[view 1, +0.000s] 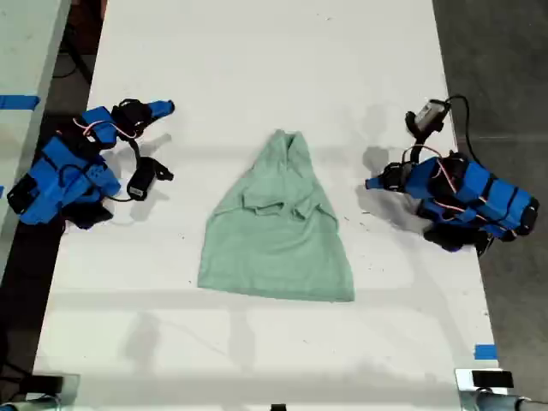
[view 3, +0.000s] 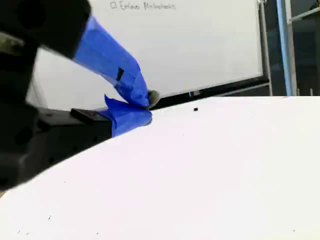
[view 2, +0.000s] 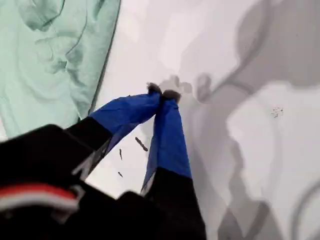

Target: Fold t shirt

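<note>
The pale mint-green t shirt [view 1: 278,235] lies wrinkled in the middle of the white table [view 1: 257,68], narrow at its far end and wide toward the near edge, with folds bunched across its middle. My first gripper [view 1: 370,183] rests at the exterior view's right, shut on nothing, its tips a short way from the shirt's edge. In the first wrist view the blue fingertips [view 2: 162,93] meet over bare table, and the t shirt [view 2: 50,60] lies beside them. My second gripper [view 1: 169,108] is at the exterior view's left, away from the shirt, shut and empty [view 3: 147,102].
Blue tape marks sit at the exterior view's right near edge [view 1: 485,351] and on a side surface at its left [view 1: 17,102]. A black cable [view 1: 458,107] loops behind the first arm. A whiteboard [view 3: 200,45] stands beyond the table.
</note>
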Motion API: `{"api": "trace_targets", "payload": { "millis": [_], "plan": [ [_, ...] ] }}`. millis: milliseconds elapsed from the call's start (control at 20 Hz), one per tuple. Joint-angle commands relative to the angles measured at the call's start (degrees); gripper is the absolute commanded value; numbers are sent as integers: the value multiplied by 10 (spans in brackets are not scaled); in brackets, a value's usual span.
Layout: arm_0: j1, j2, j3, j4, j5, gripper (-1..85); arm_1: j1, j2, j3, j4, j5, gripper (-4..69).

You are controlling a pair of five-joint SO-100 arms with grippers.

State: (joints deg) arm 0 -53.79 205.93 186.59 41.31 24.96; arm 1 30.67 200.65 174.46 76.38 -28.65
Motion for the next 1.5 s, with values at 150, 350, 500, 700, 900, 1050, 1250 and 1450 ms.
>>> {"api": "trace_targets", "payload": {
  "millis": [150,350,500,700,900,1050,1250,1450],
  "plan": [
    [2,4,24,0,-16,-2,-53,6,-15,24,202,9],
    [-5,4,24,-2,-14,-2,-78,-38,-124,113,240,9],
    [-8,4,24,-1,-16,-2,-199,-302,-297,116,355,69],
    [-4,4,24,1,-18,-2,-329,-567,-402,12,433,285],
    [-4,4,24,1,-16,-2,-398,-730,-414,-127,478,306],
    [-2,4,24,2,-18,-2,-412,-830,-423,-220,491,155],
    [-3,4,24,2,-18,-2,-410,-844,-447,-224,490,2],
    [-3,4,24,2,-17,-2,-416,-846,-500,-136,503,2]
  ]
}}
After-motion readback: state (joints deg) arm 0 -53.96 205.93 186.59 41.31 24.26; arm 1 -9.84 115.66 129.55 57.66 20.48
